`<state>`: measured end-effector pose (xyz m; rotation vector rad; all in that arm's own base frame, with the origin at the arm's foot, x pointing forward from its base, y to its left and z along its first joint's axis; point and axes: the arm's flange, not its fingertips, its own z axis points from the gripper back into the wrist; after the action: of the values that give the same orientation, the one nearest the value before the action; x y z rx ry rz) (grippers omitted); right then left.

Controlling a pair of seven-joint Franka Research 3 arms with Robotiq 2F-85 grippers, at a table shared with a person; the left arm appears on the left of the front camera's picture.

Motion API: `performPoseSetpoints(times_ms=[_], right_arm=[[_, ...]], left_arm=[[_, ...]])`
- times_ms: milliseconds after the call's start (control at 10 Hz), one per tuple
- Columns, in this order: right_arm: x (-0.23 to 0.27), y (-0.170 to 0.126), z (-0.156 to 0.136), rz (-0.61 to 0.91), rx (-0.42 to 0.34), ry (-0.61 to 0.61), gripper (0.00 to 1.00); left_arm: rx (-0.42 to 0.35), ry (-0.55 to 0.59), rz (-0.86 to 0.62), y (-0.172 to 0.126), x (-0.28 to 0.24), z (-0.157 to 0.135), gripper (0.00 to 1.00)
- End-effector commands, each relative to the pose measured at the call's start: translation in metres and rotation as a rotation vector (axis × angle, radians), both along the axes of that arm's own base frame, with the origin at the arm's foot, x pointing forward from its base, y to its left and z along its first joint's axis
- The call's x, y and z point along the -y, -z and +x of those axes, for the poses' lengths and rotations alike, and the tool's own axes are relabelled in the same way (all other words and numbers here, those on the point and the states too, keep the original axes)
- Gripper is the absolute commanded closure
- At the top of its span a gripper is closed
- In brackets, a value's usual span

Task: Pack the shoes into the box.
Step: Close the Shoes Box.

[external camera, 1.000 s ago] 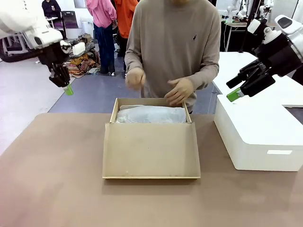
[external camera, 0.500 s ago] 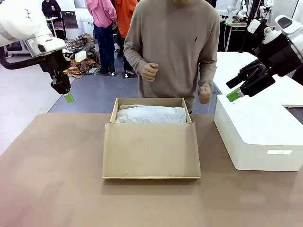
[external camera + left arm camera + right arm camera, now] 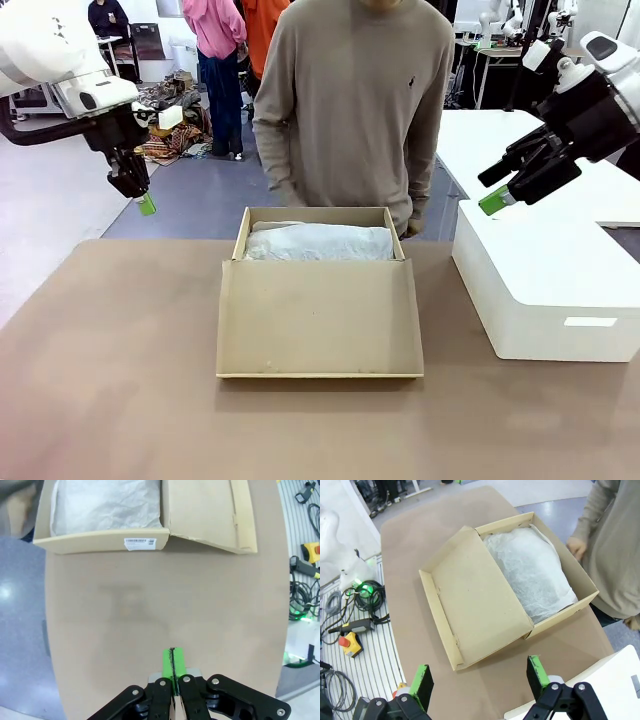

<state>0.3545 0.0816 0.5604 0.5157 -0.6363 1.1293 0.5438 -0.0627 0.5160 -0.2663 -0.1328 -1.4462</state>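
A plain brown tabletop (image 3: 120,400) carries everything. Nearest on it lies the hinged flap lid (image 3: 320,320) of the shallow brown cardboard shoebox (image 3: 241,238), folded open toward the near side and lying flat, its bare inner face up. Behind the lid, at the far middle of the tabletop, is the box's open tray. Crinkled white tissue paper (image 3: 320,243) fills the tray and mounds up to about the rim, and what lies beneath the paper cannot be told. A small white barcode label (image 3: 140,543) sits on the tray's left end wall.

To the right of the shoebox, apart from it, stands a larger white rounded box (image 3: 540,300) with its flat top shut.

The left pincer (image 3: 146,205) hangs in the air over the far left edge of the tabletop, well to the left of the shoebox, its green pads pressed together on nothing. The right pincer (image 3: 486,194) hovers over the far left corner of the white box, up and to the right of the shoebox, its two fingers spread wide apart and empty.

At the far side a person in a beige sweater (image 3: 360,100) stands right behind the shoebox, one hand (image 3: 577,546) hanging just beside its far wall.
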Motion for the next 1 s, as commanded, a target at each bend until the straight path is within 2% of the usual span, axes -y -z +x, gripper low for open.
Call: performPoseSetpoints(times_ms=[0, 300, 600, 900], right_arm=[[-0.002, 0.0, 0.002, 0.034, 0.017, -0.021, 0.0], [-0.002, 0.0, 0.002, 0.034, 0.017, -0.021, 0.0], [-0.002, 0.0, 0.002, 0.034, 0.017, -0.021, 0.0], [-0.002, 0.0, 0.002, 0.034, 0.017, -0.021, 0.0]], left_arm=[[0.015, -0.001, -0.012, 0.008, 0.001, -0.001, 1.0], [0.105, 0.035, -0.119, 0.041, 0.003, -0.008, 1.0], [0.088, 0.069, -0.197, 0.075, 0.002, -0.014, 1.0], [0.011, 0.119, -0.266, 0.101, 0.008, -0.016, 1.0]])
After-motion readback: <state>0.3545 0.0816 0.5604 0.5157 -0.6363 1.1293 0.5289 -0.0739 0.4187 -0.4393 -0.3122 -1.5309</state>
